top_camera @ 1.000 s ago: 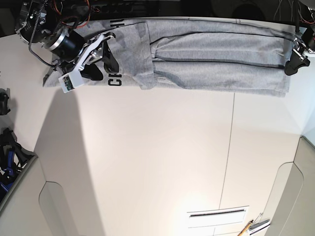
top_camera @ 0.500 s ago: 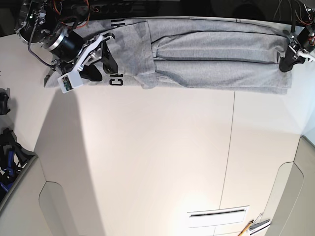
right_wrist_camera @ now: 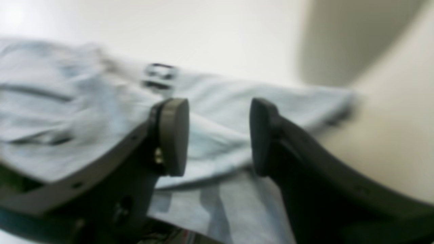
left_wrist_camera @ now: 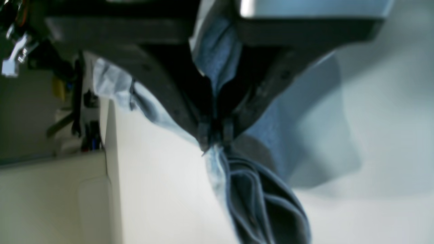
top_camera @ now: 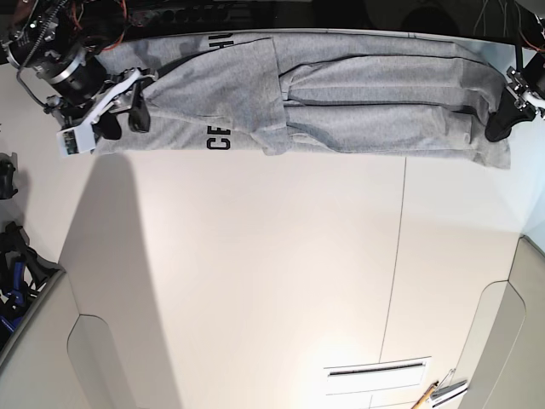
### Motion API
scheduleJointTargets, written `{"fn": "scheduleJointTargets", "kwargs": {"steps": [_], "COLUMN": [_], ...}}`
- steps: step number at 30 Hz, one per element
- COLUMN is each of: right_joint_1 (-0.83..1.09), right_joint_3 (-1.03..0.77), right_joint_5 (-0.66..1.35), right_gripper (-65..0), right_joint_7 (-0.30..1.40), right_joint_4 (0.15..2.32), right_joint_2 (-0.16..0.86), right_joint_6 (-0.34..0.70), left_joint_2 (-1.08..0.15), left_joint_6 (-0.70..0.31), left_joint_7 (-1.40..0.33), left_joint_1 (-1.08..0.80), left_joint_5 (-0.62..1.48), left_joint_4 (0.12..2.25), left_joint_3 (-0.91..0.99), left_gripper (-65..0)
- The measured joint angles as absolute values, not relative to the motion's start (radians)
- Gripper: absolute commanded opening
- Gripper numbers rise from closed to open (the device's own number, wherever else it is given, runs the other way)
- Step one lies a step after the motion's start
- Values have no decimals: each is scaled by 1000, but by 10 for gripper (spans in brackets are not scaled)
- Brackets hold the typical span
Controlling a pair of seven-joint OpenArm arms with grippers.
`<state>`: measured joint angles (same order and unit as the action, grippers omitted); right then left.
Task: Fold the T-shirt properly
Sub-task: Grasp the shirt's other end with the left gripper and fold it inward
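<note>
The heather-grey T-shirt (top_camera: 358,85) lies as a long folded strip along the table's far edge, with black lettering (top_camera: 219,141) near its left third. My left gripper (top_camera: 498,126), on the right of the base view, is shut on the shirt's right end. The left wrist view shows its jaws (left_wrist_camera: 214,134) pinching bunched grey fabric (left_wrist_camera: 264,203) that hangs below. My right gripper (top_camera: 128,106) is open at the shirt's left end. In the right wrist view its fingers (right_wrist_camera: 218,135) stand apart just above the cloth (right_wrist_camera: 84,101), holding nothing.
The white table (top_camera: 272,273) has a seam (top_camera: 396,256) running front to back. Dark gear (top_camera: 13,264) sits at the left edge. A white slotted label (top_camera: 375,371) and a pencil (top_camera: 426,396) lie near the front. A beige panel (top_camera: 519,324) stands at the right.
My right gripper has moved left to the shirt's left end. The lettered part of the shirt has shifted right and lies flatter. My left gripper has closed on the right end.
</note>
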<state>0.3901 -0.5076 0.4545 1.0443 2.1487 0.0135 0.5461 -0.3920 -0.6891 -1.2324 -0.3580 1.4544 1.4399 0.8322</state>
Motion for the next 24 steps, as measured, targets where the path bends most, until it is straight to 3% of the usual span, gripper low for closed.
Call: {"fn": "scheduleJointTargets", "kwargs": {"steps": [10,24], "right_joint_1": [390,390], "right_joint_3": [-736,-749], "right_joint_5": [506,525], "right_gripper": [-359,-359], "right_joint_7": [1044,1044], "right_joint_4": [2149,2137], "right_joint_2": [76,80], "right_joint_6": [545,538], "left_joint_2": [-330,-246], "left_joint_6": [-689,-689], "left_joint_7": [-1229,-1230], "left_joint_1": [-384,-323], "left_joint_5": [1457,1451], "left_joint_4": [1670,1712], "left_joint_3": [535,103], "left_gripper": [-650,-650]}}
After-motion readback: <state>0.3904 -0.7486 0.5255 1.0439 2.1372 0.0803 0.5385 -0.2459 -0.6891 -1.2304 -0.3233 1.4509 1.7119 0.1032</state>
